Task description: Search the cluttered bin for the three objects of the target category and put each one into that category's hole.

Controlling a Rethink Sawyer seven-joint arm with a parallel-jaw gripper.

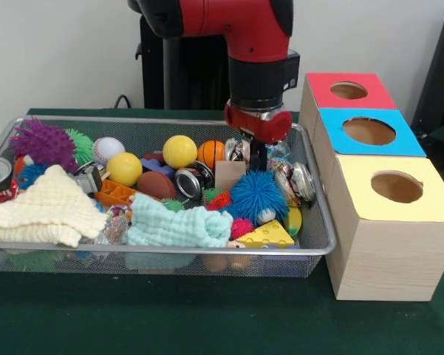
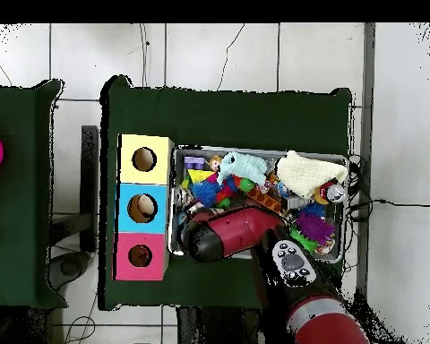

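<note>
The silver wire-mesh bin [image 1: 207, 251] lies across the table, full of mixed toys, and also shows in the overhead view [image 2: 254, 150]. My gripper [image 1: 258, 164] reaches down into the bin's right part, just behind a blue fuzzy ball [image 1: 258, 195] and beside a small wooden block [image 1: 230, 174]. Three pale wooden boxes stand right of the bin, each with a round hole: red top [image 1: 347, 90], blue top [image 1: 369, 132], yellow top [image 1: 397, 188]. In the overhead view my arm [image 2: 227, 235] hides the gripper.
The bin holds a purple spiky ball [image 1: 43, 142], two yellow balls [image 1: 179, 151], a small basketball [image 1: 211, 153], a brown football [image 1: 156, 185], cans [image 1: 194, 180], a cream cloth [image 1: 44, 207], a mint cloth [image 1: 177, 225] and a yellow cheese wedge [image 1: 266, 235].
</note>
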